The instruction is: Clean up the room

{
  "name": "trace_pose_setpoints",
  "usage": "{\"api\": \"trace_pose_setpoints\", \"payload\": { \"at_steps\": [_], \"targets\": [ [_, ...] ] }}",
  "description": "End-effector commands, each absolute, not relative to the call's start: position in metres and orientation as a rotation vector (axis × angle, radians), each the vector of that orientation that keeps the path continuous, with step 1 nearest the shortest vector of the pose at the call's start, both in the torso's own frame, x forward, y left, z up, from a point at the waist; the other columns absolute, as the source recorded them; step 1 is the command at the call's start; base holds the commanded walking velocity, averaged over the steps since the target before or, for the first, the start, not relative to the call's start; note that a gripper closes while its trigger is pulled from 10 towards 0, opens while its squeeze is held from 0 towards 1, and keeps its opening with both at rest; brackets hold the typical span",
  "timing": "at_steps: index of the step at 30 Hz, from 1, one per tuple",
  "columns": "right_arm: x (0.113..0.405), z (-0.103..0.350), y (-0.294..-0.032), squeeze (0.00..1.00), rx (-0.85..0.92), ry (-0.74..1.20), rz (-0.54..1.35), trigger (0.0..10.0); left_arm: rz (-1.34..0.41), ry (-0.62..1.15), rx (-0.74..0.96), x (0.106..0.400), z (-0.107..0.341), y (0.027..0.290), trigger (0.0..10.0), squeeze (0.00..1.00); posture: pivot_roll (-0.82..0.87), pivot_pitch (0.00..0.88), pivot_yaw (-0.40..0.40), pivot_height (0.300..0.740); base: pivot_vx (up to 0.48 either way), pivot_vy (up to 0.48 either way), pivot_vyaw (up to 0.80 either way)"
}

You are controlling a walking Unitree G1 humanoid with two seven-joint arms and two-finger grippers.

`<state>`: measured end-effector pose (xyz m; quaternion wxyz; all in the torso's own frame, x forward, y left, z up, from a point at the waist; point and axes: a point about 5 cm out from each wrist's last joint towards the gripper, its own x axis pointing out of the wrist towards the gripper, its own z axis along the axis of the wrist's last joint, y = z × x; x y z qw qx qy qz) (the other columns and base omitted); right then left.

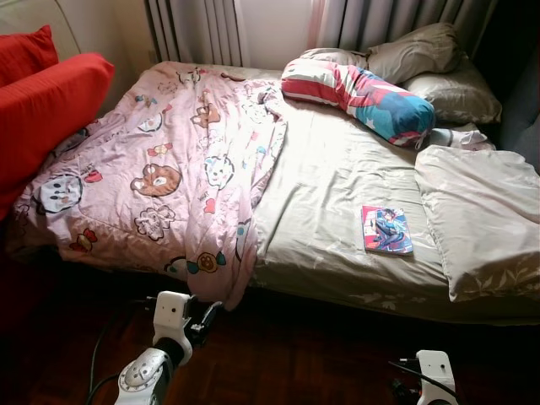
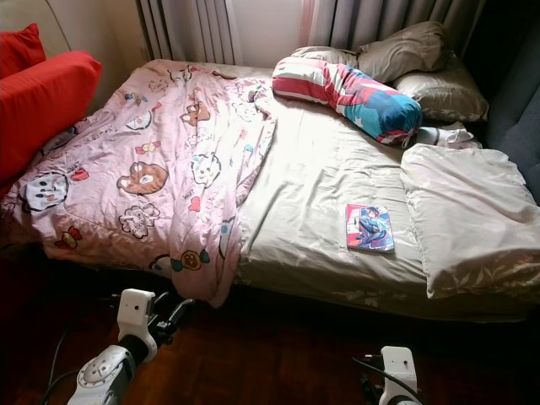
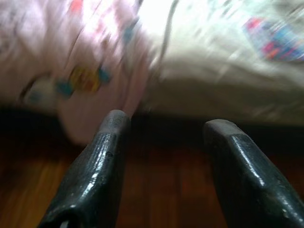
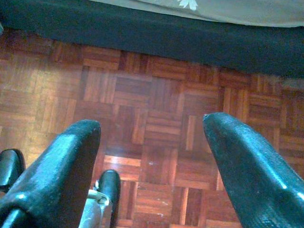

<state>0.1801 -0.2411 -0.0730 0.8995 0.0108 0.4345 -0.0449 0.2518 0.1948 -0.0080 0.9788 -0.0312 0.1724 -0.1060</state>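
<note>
I'm standing at the side of the bed [image 1: 337,181], looking down across it. The pink cartoon blanket [image 1: 160,169] is heaped over the left half, one corner spilling off the edge toward the floor, so it looks tossed aside rather than spread, and I judge it's what wants straightening. A book [image 1: 387,229] lies flat on the bare beige sheet, well apart from the blanket and just beside the beige pillow [image 1: 477,215] at the right. The striped bolster [image 1: 359,93] lies slantwise near the head, against the grey pillows [image 1: 422,55]. Red cushions [image 1: 42,101] are stacked at the far left.

My left tool [image 3: 161,156] is raised in front of me, low by the bed's edge, aimed at that hanging blanket corner. Its two fingers are spread wide with nothing between them, touching nothing; its wrist view is blurred. My right tool [image 4: 152,156] hangs low over the parquet floor [image 4: 156,95], fingers [image 4: 57,166] likewise parted wide and empty, pointing down beside the dark base of the bed.
</note>
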Motion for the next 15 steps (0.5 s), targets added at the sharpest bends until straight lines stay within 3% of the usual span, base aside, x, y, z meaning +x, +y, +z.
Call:
{"api": "trace_pose_setpoints", "payload": {
  "at_steps": [1, 6, 15],
  "targets": [
    [0.177, -0.075, -0.240, 0.00, 0.027, 0.912, -0.093, 10.0, -0.160, 0.429, -0.023, 0.245, -0.019, 0.205, 10.0, 0.00, 0.00, 0.048, -0.004, 0.740, 0.000, 0.000, 0.00],
    [0.178, -0.075, -0.238, 0.00, 0.033, 0.911, -0.093, 10.0, 0.014, 0.607, -0.122, 0.226, -0.044, 0.217, 10.0, 0.00, 0.00, 0.042, -0.004, 0.740, 0.000, 0.000, 0.00],
    [0.179, -0.075, -0.236, 0.00, 0.043, 0.910, -0.098, 10.0, 0.050, 0.776, -0.113, 0.203, -0.065, 0.212, 10.0, 0.00, -0.01, 0.027, 0.004, 0.740, 0.000, 0.000, 0.00]
  ]
}}
